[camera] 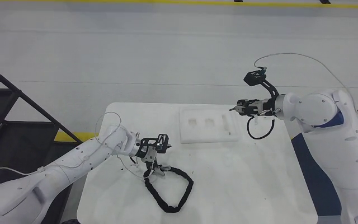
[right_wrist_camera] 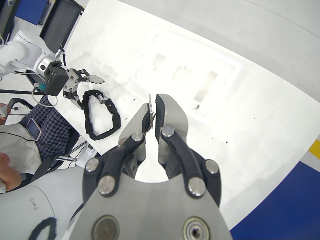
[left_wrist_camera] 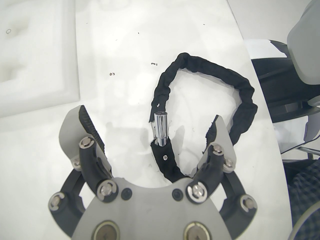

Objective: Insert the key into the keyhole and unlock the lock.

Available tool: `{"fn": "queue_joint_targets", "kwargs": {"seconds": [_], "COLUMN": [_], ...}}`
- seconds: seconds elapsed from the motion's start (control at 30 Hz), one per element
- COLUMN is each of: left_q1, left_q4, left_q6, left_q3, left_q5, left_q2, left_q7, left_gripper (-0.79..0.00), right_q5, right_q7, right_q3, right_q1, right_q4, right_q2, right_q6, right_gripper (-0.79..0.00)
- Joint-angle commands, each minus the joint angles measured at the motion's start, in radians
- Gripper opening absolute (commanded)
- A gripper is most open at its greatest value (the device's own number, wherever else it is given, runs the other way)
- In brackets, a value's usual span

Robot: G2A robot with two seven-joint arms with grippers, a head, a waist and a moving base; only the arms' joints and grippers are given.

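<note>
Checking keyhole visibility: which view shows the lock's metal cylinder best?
The left wrist view: the metal cylinder sits close, between the ends of the chain. The right wrist view shows it small and far off. In the top view the chain is clear, but the cylinder is too small to tell.

The left arm (camera: 72, 162) and right arm (camera: 313, 109) are sheathed in smooth white shells, a thin pale cable (camera: 302, 56) is looped above the latter, and the left gripper (left_wrist_camera: 150, 116) and right gripper (right_wrist_camera: 153, 102) are built of grey plates (left_wrist_camera: 150, 213), black links (left_wrist_camera: 90, 161) pinned by silver screws (left_wrist_camera: 107, 189), and black ribbed pads (left_wrist_camera: 91, 126).
</note>
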Motion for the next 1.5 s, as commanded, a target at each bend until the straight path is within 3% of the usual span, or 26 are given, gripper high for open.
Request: {"fn": "queue_joint_targets", "kwargs": {"seconds": [0.0,0.27,0.47,0.6,0.93,1.0,1.1,1.17,1.2,1.23,1.33,1.37,1.4,1.47], "left_q1": [0.017,0.130,0.185,0.197,0.191,0.193,0.195,0.197,0.198,0.199,0.203,0.205,0.206,0.208], "left_q4": [-0.005,0.044,0.079,0.082,0.118,0.132,0.148,0.156,0.158,0.162,0.169,0.171,0.172,0.173], "left_q6": [0.048,0.123,0.241,0.292,0.274,0.269,0.263,0.265,0.265,0.266,0.271,0.273,0.273,0.273], "left_q3": [-0.011,-0.029,-0.040,-0.042,-0.046,-0.048,-0.053,-0.057,-0.059,-0.062,-0.071,-0.073,-0.076,-0.080], "left_q5": [0.025,0.251,0.371,0.426,0.483,0.488,0.493,0.497,0.498,0.498,0.498,0.498,0.497,0.496], "left_q2": [0.002,0.037,0.048,0.038,-0.001,-0.007,-0.014,-0.017,-0.019,-0.020,-0.025,-0.026,-0.028,-0.032], "left_q7": [0.008,0.365,0.562,0.600,0.584,0.580,0.580,0.572,0.572,0.571,0.564,0.559,0.555,0.549], "left_gripper": [0.000,0.000,0.000,0.000,0.000,-0.145,-0.182,-0.302,-0.311,-0.416,-0.554,-0.708,-0.785,-0.785], "right_q5": [0.000,0.000,0.000,0.000,0.000,0.000,0.000,0.000,0.000,0.000,0.000,0.000,0.000,0.000], "right_q7": [0.000,0.000,0.000,0.000,0.000,0.000,0.000,0.000,0.000,0.000,0.000,0.000,0.000,0.000], "right_q3": [0.000,0.000,0.000,0.000,0.000,0.000,0.000,0.000,0.000,0.000,0.000,0.000,0.000,0.000], "right_q1": [0.000,0.000,0.000,0.000,0.000,0.000,0.000,0.000,0.000,0.000,0.000,0.000,0.000,0.000], "right_q4": [0.000,0.000,0.000,0.000,0.000,0.000,0.000,0.000,0.000,0.000,0.000,0.000,0.000,0.000], "right_q2": [0.000,0.000,0.000,0.000,0.000,0.000,0.000,0.000,0.000,0.000,0.000,0.000,0.000,0.000], "right_q6": [0.000,0.000,0.000,0.000,0.000,0.000,0.000,0.000,0.000,0.000,0.000,0.000,0.000,0.000], "right_gripper": [-0.785,-0.785,-0.785,-0.785,-0.785,-0.785,-0.785,-0.785,-0.785,-0.785,-0.785,-0.785,-0.785,-0.785]}}
